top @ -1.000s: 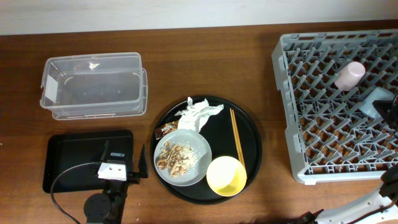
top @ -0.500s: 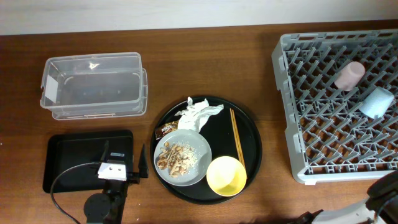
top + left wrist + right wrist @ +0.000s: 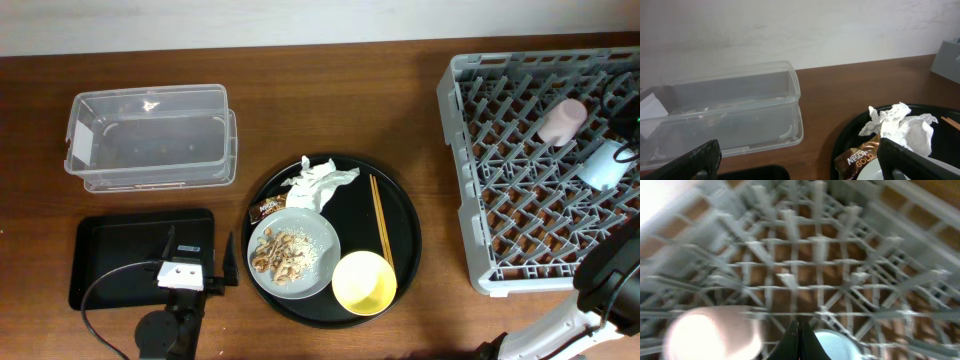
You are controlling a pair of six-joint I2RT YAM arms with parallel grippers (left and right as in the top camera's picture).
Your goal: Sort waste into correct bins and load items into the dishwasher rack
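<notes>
- Right gripper (image 3: 799, 339) is pinched closed on nothing, hanging over the dishwasher rack (image 3: 470, 200), where one pink cup (image 3: 563, 120) and one blue cup (image 3: 605, 165) lie.
- Left gripper (image 3: 799, 150) is spread wide and empty, held well above the table beside the round black tray (image 3: 410, 240).
- On that tray: one yellow bowl (image 3: 364, 282), one grey plate (image 3: 318, 232) carrying food scraps (image 3: 280, 255), one pair of chopsticks (image 3: 381, 230), one napkin (image 3: 320, 185), one wrapper (image 3: 267, 209).
- The bowl looks light, rigid and slick, so pinch its rim. The napkin is soft, so grab a raised fold.
- Two bins on the left: clear tub (image 3: 150, 138), black rectangular tray (image 3: 130, 250).
</notes>
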